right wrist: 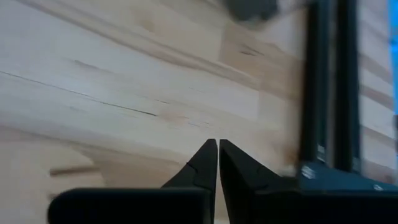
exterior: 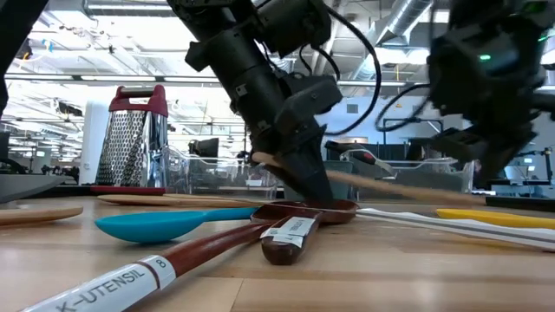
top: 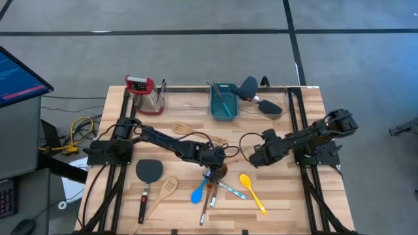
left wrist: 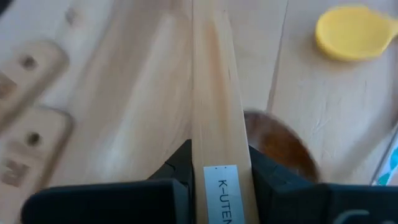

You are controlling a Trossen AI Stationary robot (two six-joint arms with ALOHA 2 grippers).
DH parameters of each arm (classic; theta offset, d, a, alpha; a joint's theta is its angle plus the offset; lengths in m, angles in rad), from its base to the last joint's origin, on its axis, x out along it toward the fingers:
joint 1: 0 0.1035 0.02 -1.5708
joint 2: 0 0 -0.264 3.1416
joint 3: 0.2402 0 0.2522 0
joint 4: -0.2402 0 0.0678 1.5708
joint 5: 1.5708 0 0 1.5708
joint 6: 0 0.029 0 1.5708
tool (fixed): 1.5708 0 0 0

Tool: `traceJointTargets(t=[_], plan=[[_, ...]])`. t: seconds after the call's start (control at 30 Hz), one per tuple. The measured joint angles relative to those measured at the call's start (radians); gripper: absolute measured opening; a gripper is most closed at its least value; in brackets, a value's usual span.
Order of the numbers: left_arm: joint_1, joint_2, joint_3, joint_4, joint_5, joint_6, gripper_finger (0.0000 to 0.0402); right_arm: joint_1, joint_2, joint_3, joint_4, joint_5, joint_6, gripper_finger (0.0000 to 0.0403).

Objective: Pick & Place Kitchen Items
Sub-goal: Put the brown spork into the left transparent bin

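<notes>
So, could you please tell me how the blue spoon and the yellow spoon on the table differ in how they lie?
The blue spoon lies in the cluster under the left tool, close beside a brown-handled utensil; the yellow spoon lies further right, more apart. The blue spoon's bowl points toward the table's front edge; the yellow spoon's bowl points away from it. Both lie flat and ungripped.

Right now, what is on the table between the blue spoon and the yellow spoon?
In the high view, a dark-brown wooden spoon and a pale-handled utensil lie between the blue spoon and the yellow spoon.
</notes>
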Motion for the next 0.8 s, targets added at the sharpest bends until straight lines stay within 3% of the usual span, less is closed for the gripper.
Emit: traceJointTargets(t=[0.17,0.37,0.67,0.8], plan=[[0.0,-0.053,0.0,-0.01,-0.056,0.046,0.006,0.076,-0.01,0.0,-0.072,-0.001,0.127,0.0002],[-0.002,-0.156,-0.001,-0.032,-0.159,0.121,0.006,0.12,-0.02,-0.002,-0.072,0.001,0.171,0.0003],[0.0,-0.355,0.001,-0.257,-0.37,0.157,0.006,0.141,-0.02,-0.003,-0.061,0.002,0.189,0.0002],[0.002,-0.398,0.0,-0.312,-0.391,0.156,0.0051,0.142,-0.019,-0.002,-0.058,0.002,0.189,0.0002]])
